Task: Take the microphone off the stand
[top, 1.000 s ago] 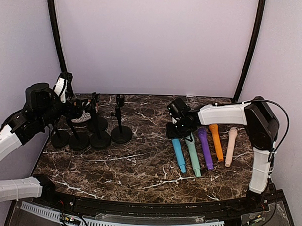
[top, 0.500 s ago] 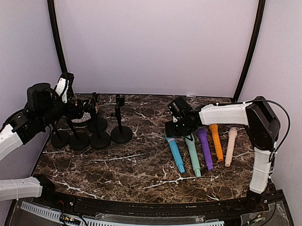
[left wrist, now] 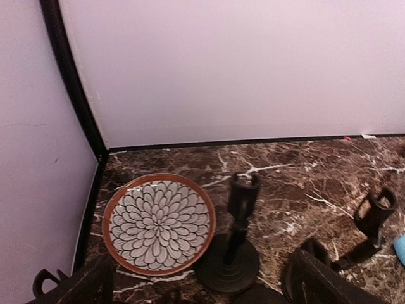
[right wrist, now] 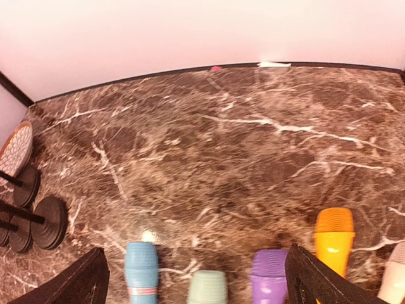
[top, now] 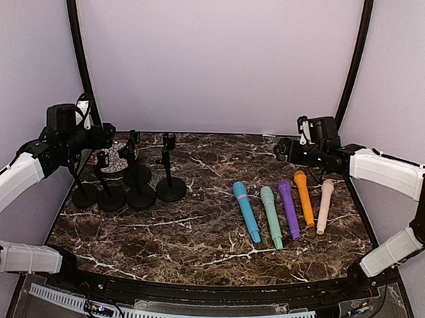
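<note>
Left crowded — right open
Stands [left wrist: 237,234] and plate [left wrist: 158,221] beneath the left end effector [top: 101,135]; bare tabletop [right wrist: 221,152] ahead of the right end effector [top: 281,149] — microphones [top: 289,210] below.

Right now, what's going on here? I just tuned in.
Neither arm is handling anything. The left gripper hangs open above the black microphone stands at the left of the table, and every cradle I can see is empty. The right gripper is open too, raised at the back right, beyond a row lying side by side: blue microphone, green microphone, purple microphone, orange microphone, beige microphone. A patterned plate sits beside the stands.
</note>
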Controlling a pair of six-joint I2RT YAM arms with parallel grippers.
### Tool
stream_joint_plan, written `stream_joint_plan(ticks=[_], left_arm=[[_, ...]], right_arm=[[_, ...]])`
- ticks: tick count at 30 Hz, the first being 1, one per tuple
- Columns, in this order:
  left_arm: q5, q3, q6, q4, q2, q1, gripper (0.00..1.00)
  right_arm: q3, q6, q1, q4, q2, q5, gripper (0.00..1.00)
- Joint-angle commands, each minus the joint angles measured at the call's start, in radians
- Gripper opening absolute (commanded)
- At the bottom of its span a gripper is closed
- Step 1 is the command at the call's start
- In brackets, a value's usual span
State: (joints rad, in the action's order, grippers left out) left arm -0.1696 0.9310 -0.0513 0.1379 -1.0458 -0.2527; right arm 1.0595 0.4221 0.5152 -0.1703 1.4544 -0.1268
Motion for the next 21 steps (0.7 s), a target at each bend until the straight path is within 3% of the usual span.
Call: stream_joint_plan(ticks=[1, 5, 10, 17, 21], left_arm=[[0.094, -0.025, -0.056, -0.138, -0.007, 0.181, 0.99], [0.18, -0.122, -0.091, -0.274, 0.016, 0.337, 0.99], [0.127, -0.339, -0.09, -0.537, 0.111, 0.387, 0.99], [0.112, -0.662, -0.065, -0.964, 0.188, 0.386, 0.99], [0.133, -0.778, -0.038, -0.987, 0.225, 0.383, 0.99]], right_arm=[[-0.144, -0.047, -0.192, 0.145, -0.103, 0.135, 0.99], [-0.277, -0.075, -0.38, 0.26, -0.187, 0.211, 0.99], [-0.438, -0.099, -0.552, 0.437, -0.29, 0.231, 0.99], [-0.676, -0.183, -0.59, 0.754, -0.426, 0.11, 0.99], [-0.81, -0.218, -0.59, 0.94, -0.468, 0.048, 0.99]])
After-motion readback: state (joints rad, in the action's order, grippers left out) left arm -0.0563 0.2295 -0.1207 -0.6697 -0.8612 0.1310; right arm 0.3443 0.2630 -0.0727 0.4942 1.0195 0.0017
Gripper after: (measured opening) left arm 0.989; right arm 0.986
